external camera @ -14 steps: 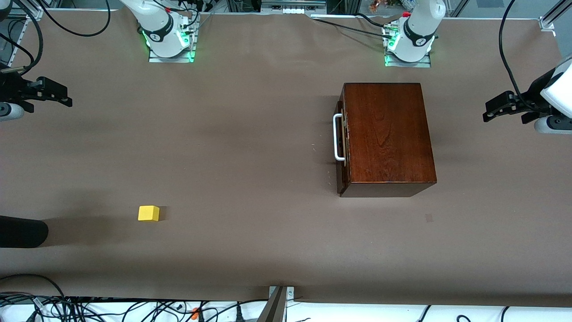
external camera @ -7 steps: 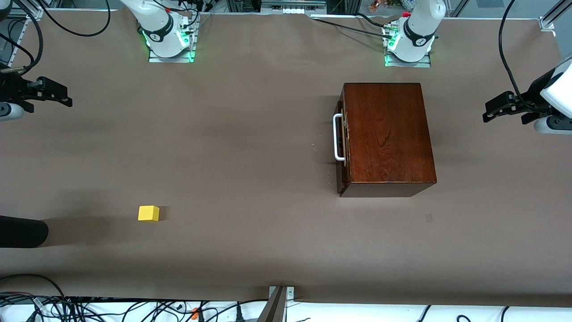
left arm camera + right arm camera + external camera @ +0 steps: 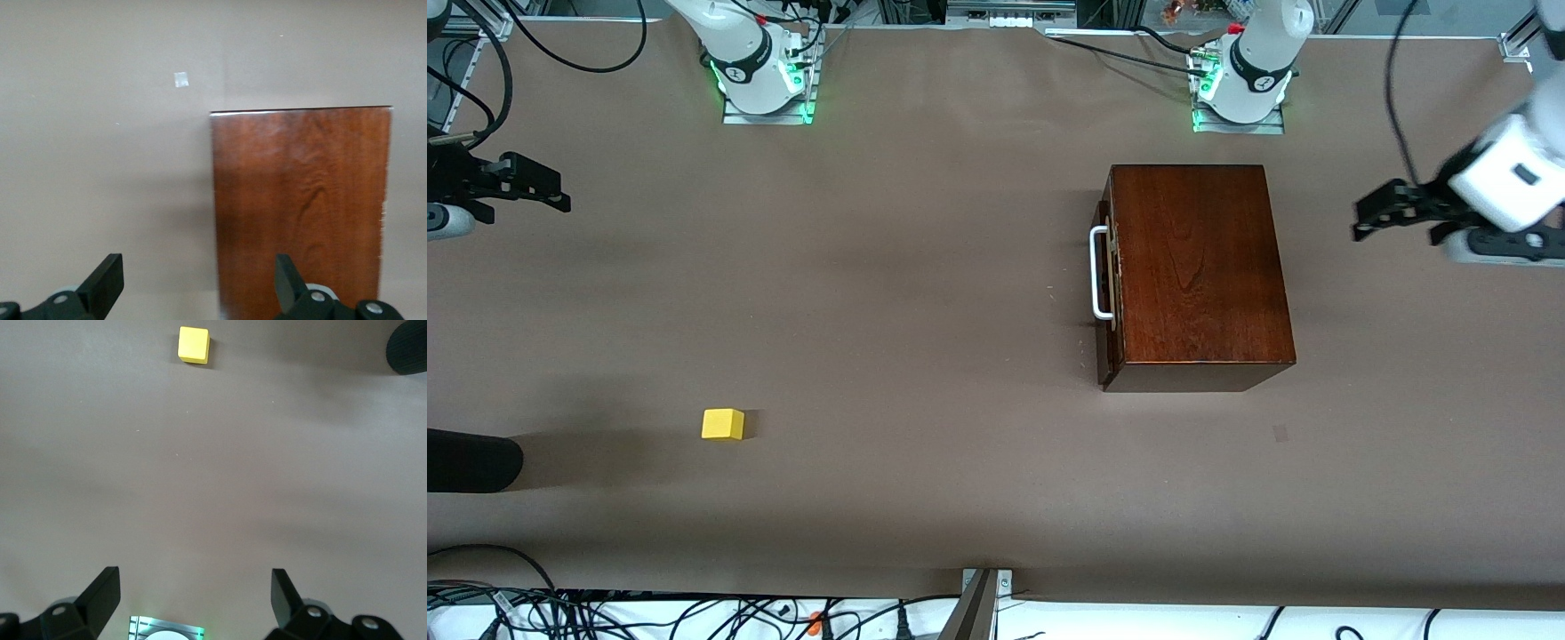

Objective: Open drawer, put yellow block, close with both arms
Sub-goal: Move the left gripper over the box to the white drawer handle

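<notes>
Moved: left claw (image 3: pixel 1383 213), spread empty, has swung toward the box (image 3: pixel 1199 267).
Right claw (image 3: pixel 534 188): waits, spread empty, counter's edge.
Drawer (image 3: pixel 1106 293): closed.
Block (image 3: pixel 723 424): untouched.
Risk: claw striking the box, missing the handle (image 3: pixel 1098 272).

drawer (image 3: pixel 1104 289) closed in wooden box (image 3: pixel 1199 271), white handle (image 3: pixel 1098 272) faces right arm's end | yellow block (image 3: pixel 723 424) on table (image 3: pixel 925 356), well apart from box, nearer camera | left gripper (image 3: pixel 1371 216) in air beside box | right gripper (image 3: pixel 551 191) at table edge, waiting
</notes>
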